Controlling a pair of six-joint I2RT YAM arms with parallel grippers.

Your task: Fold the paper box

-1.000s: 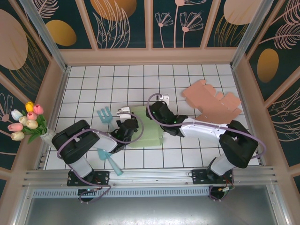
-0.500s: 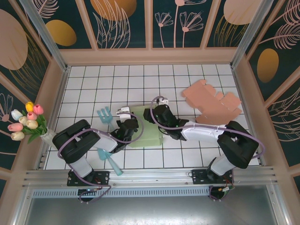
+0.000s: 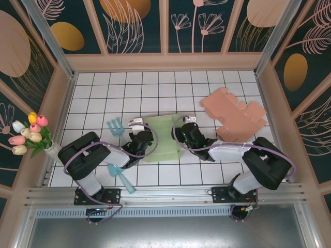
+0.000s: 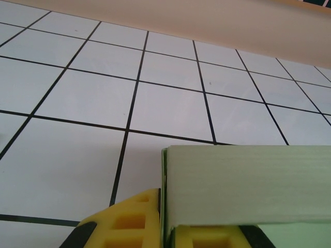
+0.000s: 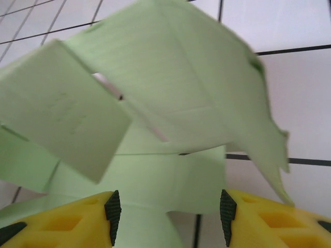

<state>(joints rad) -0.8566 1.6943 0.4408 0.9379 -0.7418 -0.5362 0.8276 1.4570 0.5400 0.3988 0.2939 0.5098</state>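
Two tools are engaged with the green paper box (image 3: 163,138), placed mid-desk (image 3: 155,88). Its left edge is pinched by the left tool (image 4: 166,233), seemingly as an anchor; the right tool (image 5: 168,222), spread, is set around a raised flap, presumably for creasing. No lettering is legible.

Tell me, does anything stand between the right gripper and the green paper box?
Nothing visible does. The right gripper is open, and the green paper box reaches in between its fingers. The left gripper is shut on the box's other edge.
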